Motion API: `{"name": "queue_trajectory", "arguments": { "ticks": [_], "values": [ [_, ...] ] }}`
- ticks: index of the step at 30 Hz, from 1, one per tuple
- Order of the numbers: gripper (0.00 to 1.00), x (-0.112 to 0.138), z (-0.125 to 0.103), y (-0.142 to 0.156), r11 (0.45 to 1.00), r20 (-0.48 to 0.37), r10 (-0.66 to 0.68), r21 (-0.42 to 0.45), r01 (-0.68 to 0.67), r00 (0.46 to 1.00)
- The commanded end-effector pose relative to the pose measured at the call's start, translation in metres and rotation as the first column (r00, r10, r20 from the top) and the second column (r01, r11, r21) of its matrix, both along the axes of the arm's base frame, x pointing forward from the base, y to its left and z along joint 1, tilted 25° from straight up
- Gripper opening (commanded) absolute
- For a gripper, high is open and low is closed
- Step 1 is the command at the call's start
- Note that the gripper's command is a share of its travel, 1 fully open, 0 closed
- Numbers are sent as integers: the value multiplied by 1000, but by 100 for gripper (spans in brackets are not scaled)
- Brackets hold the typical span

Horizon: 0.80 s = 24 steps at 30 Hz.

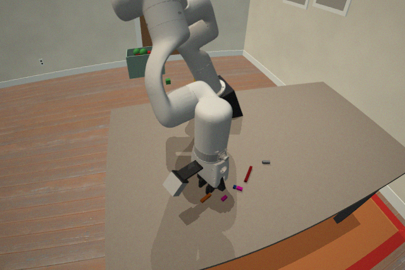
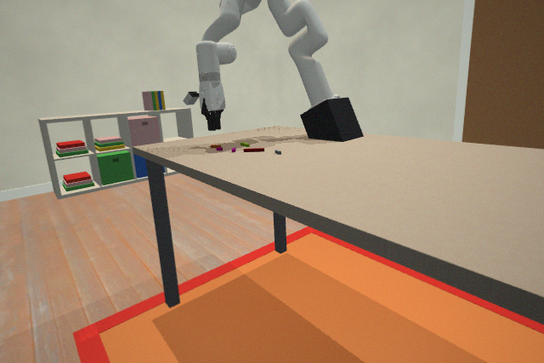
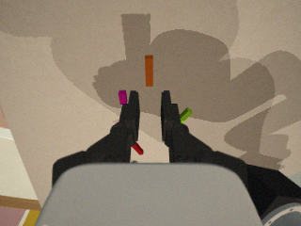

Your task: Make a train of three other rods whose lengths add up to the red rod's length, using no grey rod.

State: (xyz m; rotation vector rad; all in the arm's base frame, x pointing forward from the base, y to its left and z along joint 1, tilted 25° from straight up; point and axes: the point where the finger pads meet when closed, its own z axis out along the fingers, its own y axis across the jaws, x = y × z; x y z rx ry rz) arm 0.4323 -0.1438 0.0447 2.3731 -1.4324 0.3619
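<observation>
Wrist view shows the gripper with its fingers drawn in to a narrow gap and nothing between them, hanging above the table. The orange rod lies flat in the upper centre of that frame, in line with the gap but beyond the fingertips. A loose magenta rod sits just left of the left finger, and the lime rod shows at the right finger's edge.

In the top view, the red rod lies right of the gripper, the grey rod further to the upper right, and a blue rod touches a second magenta rod at lower centre. That pair, if end to end, is a likely start for a blue, magenta and orange train.

Risks:
- A narrow gap may not pass over the orange rod; a fingertip landing on it would push or tilt it.
- Descent near the loose magenta rod or the lime rod may knock either.
- A carried rod may bump the blue and magenta pair out of line.
- Spare rods left close to the train would break the clearance rule.

No brand, label or legible writing is visible.
</observation>
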Motion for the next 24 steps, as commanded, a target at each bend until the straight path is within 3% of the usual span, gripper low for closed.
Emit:
{"name": "queue_trajectory", "arguments": {
  "ticks": [1,24],
  "values": [
    [24,2,1,1,1000,3,2,0,-2,1000],
    [24,2,-1,0,1000,4,2,0,-2,1000]
  ]
}}
